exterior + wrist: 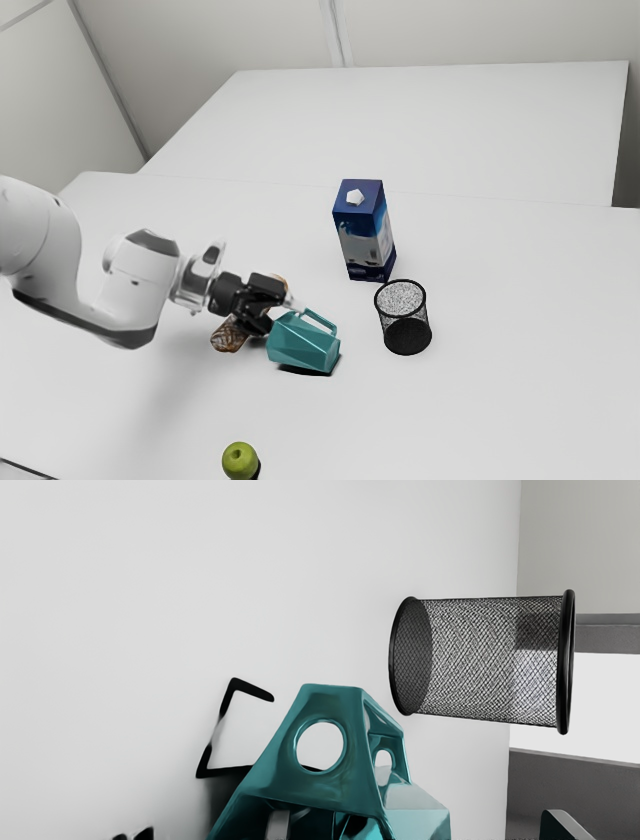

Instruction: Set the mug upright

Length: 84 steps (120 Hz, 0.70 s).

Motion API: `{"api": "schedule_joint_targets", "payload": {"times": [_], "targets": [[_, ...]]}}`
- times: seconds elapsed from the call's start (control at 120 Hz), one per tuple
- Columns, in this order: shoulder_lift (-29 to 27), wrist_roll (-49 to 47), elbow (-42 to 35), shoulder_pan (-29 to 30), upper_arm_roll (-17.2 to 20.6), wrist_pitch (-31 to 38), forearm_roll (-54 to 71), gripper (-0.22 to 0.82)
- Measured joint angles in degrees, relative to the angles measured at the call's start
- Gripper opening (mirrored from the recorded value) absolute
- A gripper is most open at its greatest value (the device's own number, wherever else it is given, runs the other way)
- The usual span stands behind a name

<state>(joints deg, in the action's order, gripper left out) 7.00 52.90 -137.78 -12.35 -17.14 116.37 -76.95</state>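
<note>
A teal mug (303, 346) lies tipped on its side around the middle of the white table (480, 410), its handle toward the far edge. The black tool (281, 313) is at the mug, fingers spread apart; whether either touches it, I cannot tell. Partly hidden behind the tool is a brown patterned object (229, 336). Toward the exterior view's right stands a black mesh cup (405, 325). Nearer the far edge is an upright blue and white carton (366, 235) with a white cap, its label unreadable. A green apple (240, 461) sits toward the near edge.
</note>
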Motion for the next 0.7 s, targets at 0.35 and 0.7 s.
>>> {"api": "schedule_joint_targets", "payload": {"times": [0.35, 0.7], "targets": [[0.66, 4.14, -0.35, -0.15, 0.07, 0.44, -1.45, -0.07], [-0.14, 6.15, 0.04, -0.95, -0.28, 0.69, -1.29, -0.12]]}}
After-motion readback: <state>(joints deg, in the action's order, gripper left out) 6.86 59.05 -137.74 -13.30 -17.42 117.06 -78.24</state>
